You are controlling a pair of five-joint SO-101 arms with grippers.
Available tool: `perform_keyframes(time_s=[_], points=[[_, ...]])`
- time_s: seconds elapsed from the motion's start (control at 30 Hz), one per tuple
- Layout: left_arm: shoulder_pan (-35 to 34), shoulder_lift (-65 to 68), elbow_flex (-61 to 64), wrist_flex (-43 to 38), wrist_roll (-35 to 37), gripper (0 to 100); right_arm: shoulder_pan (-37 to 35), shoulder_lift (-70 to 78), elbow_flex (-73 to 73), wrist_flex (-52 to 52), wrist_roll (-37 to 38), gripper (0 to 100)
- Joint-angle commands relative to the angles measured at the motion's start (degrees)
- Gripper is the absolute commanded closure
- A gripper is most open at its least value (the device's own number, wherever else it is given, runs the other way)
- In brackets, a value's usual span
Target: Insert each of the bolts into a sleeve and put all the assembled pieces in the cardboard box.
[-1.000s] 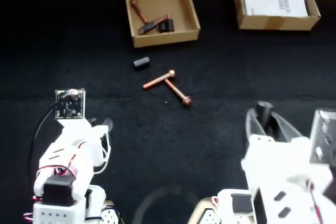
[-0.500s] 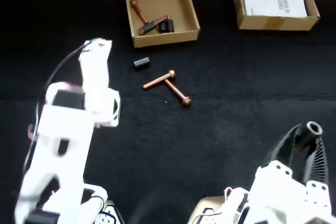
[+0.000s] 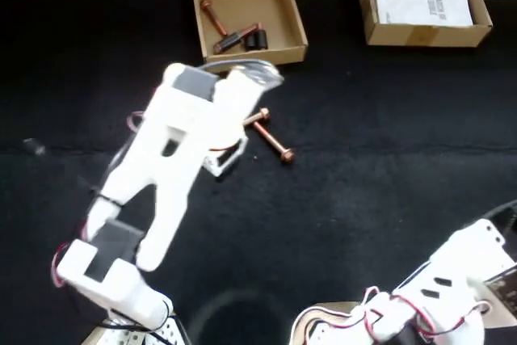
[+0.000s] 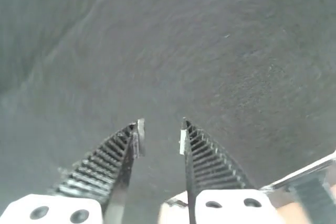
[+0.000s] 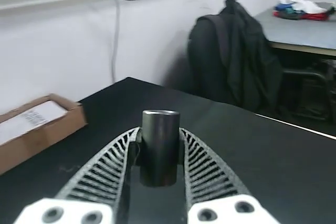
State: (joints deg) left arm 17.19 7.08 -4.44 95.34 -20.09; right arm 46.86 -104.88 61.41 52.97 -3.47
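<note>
Two copper bolts (image 3: 275,143) lie crossed on the black table cover (image 3: 388,159), loose and without sleeves. They sit close beside the far end of the left arm (image 3: 178,143), which stretches out over the table, and one of them is partly hidden by that arm. Just beyond the arm's tip sits the open cardboard box (image 3: 254,59). It holds a bare bolt (image 3: 208,14), an assembled piece (image 3: 233,39) made of a bolt in its sleeve, and a loose dark sleeve (image 3: 257,39) right beside that piece.

The left gripper (image 4: 160,135) has its ribbed black fingers (image 4: 113,163) spread apart with nothing between them; the black cover lies beneath.

The right gripper (image 5: 159,136) is clamped on a black sleeve (image 5: 159,150). The sleeve stands upright between the fingertips, open end up, its top rising clear of them. This gripper is raised and points out level across the table. Ahead of it is a second cardboard box (image 5: 52,129) with a printed sheet (image 5: 31,119) lying in it. Farther ahead, past the table's edge, a dark jacket hangs over a chair.

In the high view the right arm (image 3: 460,272) is at the near edge of the table, well apart from the bolts and both boxes.
</note>
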Motion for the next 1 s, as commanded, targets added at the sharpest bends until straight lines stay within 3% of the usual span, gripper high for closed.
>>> perform_keyframes(time_s=[0.0, 0.1, 0.2, 0.33, 0.43, 0.77, 0.97], points=[[1.63, 3.82, -6.2, -1.05, -14.95, 87, 3.82, -0.22, 3.74, -5.49, -0.18, 99.1], [1.71, 8.31, -10.42, -1.14, -27.96, 87, 6.46, -0.22, 7.43, -9.89, -0.09, 99.1], [1.8, 13.93, -14.2, -3.78, -34.9, 87, 8.92, -0.22, 10.86, -14.11, -0.09, 99.1], [1.45, 21.58, -20.0, -13.63, -35.16, 87, 10.33, -0.13, 15.78, -20.18, 0.0, 99.1], [2.15, 25.19, -26.68, -15.82, -35.16, 87, 10.07, -0.13, 19.47, -25.45, 0.0, 99.1], [9.98, 36.53, -40.84, -15.47, -35.34, 87, 9.8, -0.13, 29.93, -42.15, 0.0, 99.1], [12.7, 37.49, -41.98, -7.74, -38.24, 87, 4.97, -0.04, 33.54, -46.46, 4.31, 99.1]])
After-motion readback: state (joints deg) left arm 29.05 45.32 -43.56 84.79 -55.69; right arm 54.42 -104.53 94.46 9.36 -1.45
